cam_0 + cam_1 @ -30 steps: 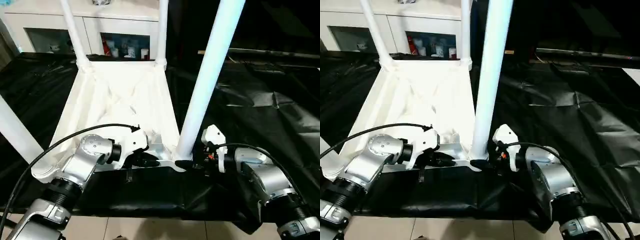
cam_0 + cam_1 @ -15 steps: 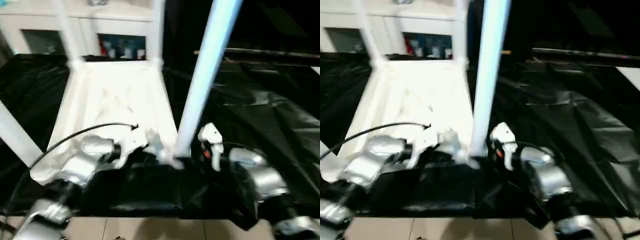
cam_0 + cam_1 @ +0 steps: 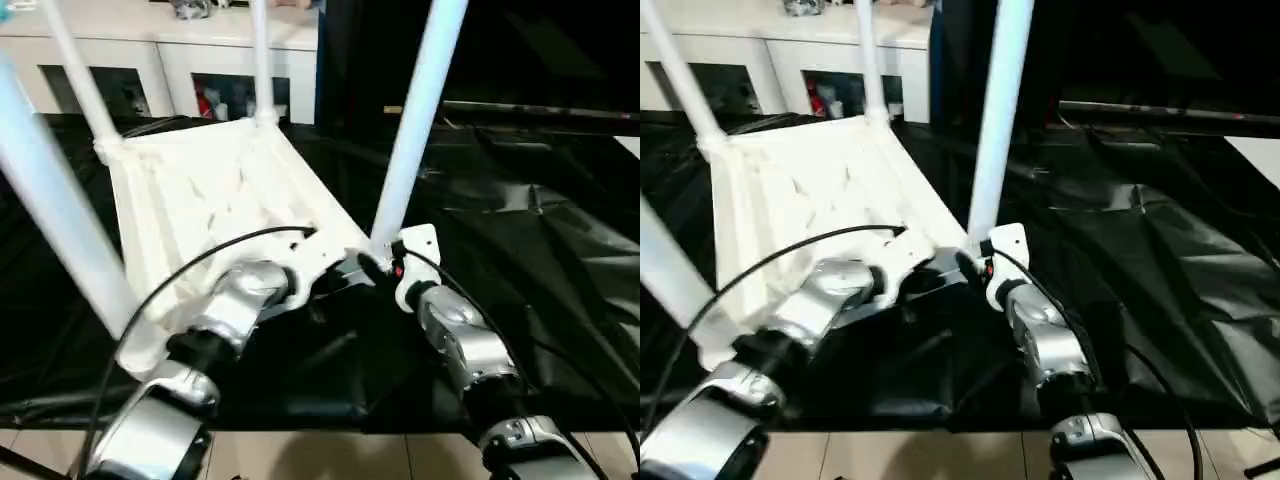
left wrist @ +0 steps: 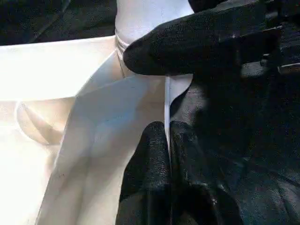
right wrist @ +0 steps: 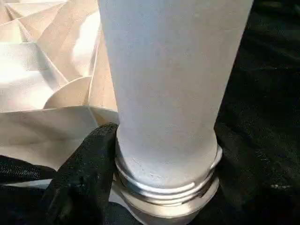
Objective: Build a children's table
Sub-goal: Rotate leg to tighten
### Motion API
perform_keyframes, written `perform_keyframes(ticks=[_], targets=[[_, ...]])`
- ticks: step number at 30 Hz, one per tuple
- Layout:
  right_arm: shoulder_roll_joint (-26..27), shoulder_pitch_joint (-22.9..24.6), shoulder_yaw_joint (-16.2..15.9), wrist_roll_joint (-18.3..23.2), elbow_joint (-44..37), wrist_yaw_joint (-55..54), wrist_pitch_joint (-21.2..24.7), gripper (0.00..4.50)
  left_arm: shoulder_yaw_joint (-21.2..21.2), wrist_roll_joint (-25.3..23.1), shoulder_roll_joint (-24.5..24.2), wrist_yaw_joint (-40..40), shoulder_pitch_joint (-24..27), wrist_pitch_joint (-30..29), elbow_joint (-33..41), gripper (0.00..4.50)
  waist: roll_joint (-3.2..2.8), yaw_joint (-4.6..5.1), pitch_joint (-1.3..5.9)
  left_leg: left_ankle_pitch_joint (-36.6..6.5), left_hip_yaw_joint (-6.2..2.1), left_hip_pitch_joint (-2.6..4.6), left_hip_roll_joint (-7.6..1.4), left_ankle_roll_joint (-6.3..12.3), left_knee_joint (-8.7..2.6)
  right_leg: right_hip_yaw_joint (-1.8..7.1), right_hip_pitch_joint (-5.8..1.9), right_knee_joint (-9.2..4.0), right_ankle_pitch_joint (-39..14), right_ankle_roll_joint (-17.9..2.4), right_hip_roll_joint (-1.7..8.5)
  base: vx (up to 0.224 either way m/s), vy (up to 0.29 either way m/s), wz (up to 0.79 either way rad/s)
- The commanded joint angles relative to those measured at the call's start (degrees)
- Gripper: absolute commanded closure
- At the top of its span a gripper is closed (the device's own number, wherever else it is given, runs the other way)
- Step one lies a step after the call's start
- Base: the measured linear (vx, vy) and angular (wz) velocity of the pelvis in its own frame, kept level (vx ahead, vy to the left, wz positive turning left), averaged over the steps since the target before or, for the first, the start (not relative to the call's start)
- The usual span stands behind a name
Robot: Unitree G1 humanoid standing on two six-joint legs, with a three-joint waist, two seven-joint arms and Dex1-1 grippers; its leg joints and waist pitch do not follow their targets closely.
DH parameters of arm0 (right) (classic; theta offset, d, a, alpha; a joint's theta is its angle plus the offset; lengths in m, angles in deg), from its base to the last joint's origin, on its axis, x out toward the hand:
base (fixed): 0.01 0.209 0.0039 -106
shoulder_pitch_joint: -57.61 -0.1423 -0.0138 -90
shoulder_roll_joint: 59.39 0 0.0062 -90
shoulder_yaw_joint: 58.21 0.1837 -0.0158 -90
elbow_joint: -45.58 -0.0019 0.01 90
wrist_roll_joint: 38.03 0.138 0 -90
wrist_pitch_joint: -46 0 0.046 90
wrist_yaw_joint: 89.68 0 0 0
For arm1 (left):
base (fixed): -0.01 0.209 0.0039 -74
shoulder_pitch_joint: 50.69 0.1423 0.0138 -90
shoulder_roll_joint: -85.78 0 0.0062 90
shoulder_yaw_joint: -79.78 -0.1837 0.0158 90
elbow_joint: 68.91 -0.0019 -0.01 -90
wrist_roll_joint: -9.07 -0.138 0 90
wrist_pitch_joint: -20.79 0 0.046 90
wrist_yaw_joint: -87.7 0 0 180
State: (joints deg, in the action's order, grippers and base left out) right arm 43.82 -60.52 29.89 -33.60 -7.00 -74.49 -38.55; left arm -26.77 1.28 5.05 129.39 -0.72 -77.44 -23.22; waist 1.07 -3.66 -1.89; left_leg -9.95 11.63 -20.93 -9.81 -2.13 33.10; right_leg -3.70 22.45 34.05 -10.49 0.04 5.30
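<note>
The left gripper point(image 4: 168, 140) is pinched tight on the thin edge of the tabletop point(image 3: 210, 200). The right gripper point(image 3: 375, 265) has its 2 fingers point(image 5: 86, 176) clasped around the base of the near right leg point(image 3: 412, 120), just above its threaded collar. The tabletop lies upside down on the black sheet point(image 3: 540, 240), 4 legs standing up. At 12 o'clock stands a white cabinet point(image 3: 180, 60).

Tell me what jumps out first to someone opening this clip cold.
An upside-down white tabletop on black sheeting, its legs pointing up. At the near corner both grippers meet: the left gripper pinches the tabletop's thin rim, while the right gripper is at the base of the nearest leg, whose thread still shows.
</note>
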Motion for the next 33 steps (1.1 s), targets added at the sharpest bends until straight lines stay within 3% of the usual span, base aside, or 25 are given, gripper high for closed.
perform_keyframes(ticks=[1, 6, 10, 13, 14, 16, 17, 20, 24, 28, 31, 33], targets=[[2.45, -0.56, -2.16, 0.25, 0.95, 2.95, -0.75, 1.06, -0.44, 0.52, 2.50, -1.64, 1.10, 1.25, -2.53, 4.50, 0.74, -0.01, 2.51, -18.48, -1.87, 0.95, -3.30, 0.60, -4.25, 2.71, -1.16, -5.26, -21.25, -8.59, 3.84, 0.000, 0.000, 0.00], [-2.15, -0.87, -2.06, 0.66, -0.96, 9.53, -2.48, 0.63, 0.61, 1.14, -0.35, 1.48, 1.75, 2.38, -1.82, 4.50, 0.79, -0.16, 2.59, -16.67, -1.91, 0.46, -3.32, 1.63, -4.23, 2.54, -1.74, -5.02, -19.85, -9.10, 3.89, 0.000, 0.000, 0.00], [-8.10, 0.72, -4.39, 2.18, -5.64, 21.14, 0.27, 0.53, 0.69, 1.99, -3.53, 5.53, 3.61, 2.43, 0.97, 4.50, 0.93, -0.37, 2.52, -16.06, -1.90, 0.24, -3.52, 2.89, -4.12, 2.54, -2.05, -4.83, -18.84, -9.25, 3.91, 0.000, 0.000, 0.00], [-13.50, 3.24, -6.80, 4.62, -11.46, 32.33, 3.27, 0.53, 0.27, 3.43, -6.49, 11.67, 5.56, 3.79, 3.89, 4.50, 0.78, -0.27, 2.49, -15.40, -1.94, 0.10, -3.43, 3.39, -4.14, 2.51, -2.14, -4.85, -19.26, -9.28, 3.90, 0.000, 0.000, 0.00], [-15.37, 4.05, -7.59, 5.01, -13.16, 35.52, 3.65, 0.53, 0.14, 4.39, -7.57, 14.68, 6.42, 4.53, 5.27, 4.50, 0.97, -0.44, 2.41, -15.63, -1.89, 0.23, -3.63, 3.62, -4.11, 2.57, -2.07, -4.89, -19.39, -9.23, 3.84, 0.000, 0.000, 0.00], [-17.12, 4.49, -7.89, 4.85, -14.05, 37.93, 2.52, 0.53, 0.16, 5.88, -9.25, 18.70, 7.58, 4.74, 7.53, 4.50, 0.84, -0.30, 2.44, -15.82, -1.87, 0.17, -3.61, 3.58, -4.14, 2.61, -1.89, -4.85, -19.79, -9.51, 3.88, 0.000, 0.000, 0.00], [-17.60, 4.42, -7.65, 5.04, -14.08, 38.80, 2.32, 0.53, 0.25, 6.74, -10.12, 20.71, 8.15, 4.24, 8.88, 4.50, 0.91, -0.28, 2.63, -15.11, -1.93, 0.08, -3.67, 3.34, -4.10, 2.59, -2.04, -4.60, -18.78, -10.04, 3.98, 0.000, 0.000, 0.00], [-17.98, 3.76, -6.99, 6.33, -13.82, 41.06, 2.98, 0.53, 0.10, 9.97, -13.14, 27.84, 10.06, 1.04, 14.09, 4.50, 0.49, -0.20, 2.60, -15.03, -1.74, 0.53, -3.90, 2.69, -4.21, 2.66, -1.55, -4.33, -16.91, -11.96, 3.73, 0.000, 0.000, 0.00], [-18.26, 3.57, -8.92, 5.32, -14.05, 42.48, 3.41, 0.53, -0.46, 12.12, -15.34, 31.94, 11.71, -3.04, 18.96, 4.50, 0.39, -0.15, 2.70, -13.26, -1.63, 0.49, -3.99, 2.62, -4.20, 2.62, -1.72, -3.63, -11.63, -13.63, 3.52, 0.000, 0.000, 0.00], [-18.07, 3.19, -10.58, 3.04, -12.50, 42.37, 1.66, 0.53, -0.60, 12.34, -16.01, 32.68, 12.66, -3.75, 20.82, 4.50, 0.81, -0.13, 2.60, -12.91, -1.50, 0.41, -3.76, 2.64, -4.05, 2.69, -1.83, -3.70, -11.71, -13.68, 3.72, 0.000, 0.000, 0.00], [-17.80, 3.05, -10.87, 3.12, -12.02, 43.69, 1.78, 0.53, -0.38, 12.13, -16.00, 32.10, 12.90, -4.16, 21.43, 4.50, 0.80, -0.11, 2.58, -13.02, -1.54, 0.49, -3.79, 2.45, -4.06, 2.74, -1.86, -3.70, -12.24, -13.49, 3.73, 0.000, 0.000, 0.00], [-17.63, 2.86, -10.92, 3.37, -11.78, 43.96, 1.91, 0.80, -0.33, 12.11, -16.00, 31.91, 13.00, -4.54, 21.75, 4.50, 0.86, -0.14, 2.58, -12.71, -1.50, 0.47, -3.76, 2.58, -4.00, 2.74, -1.87, -3.70, -12.02, -13.52, 3.68, 0.000, 0.000, 0.00]])
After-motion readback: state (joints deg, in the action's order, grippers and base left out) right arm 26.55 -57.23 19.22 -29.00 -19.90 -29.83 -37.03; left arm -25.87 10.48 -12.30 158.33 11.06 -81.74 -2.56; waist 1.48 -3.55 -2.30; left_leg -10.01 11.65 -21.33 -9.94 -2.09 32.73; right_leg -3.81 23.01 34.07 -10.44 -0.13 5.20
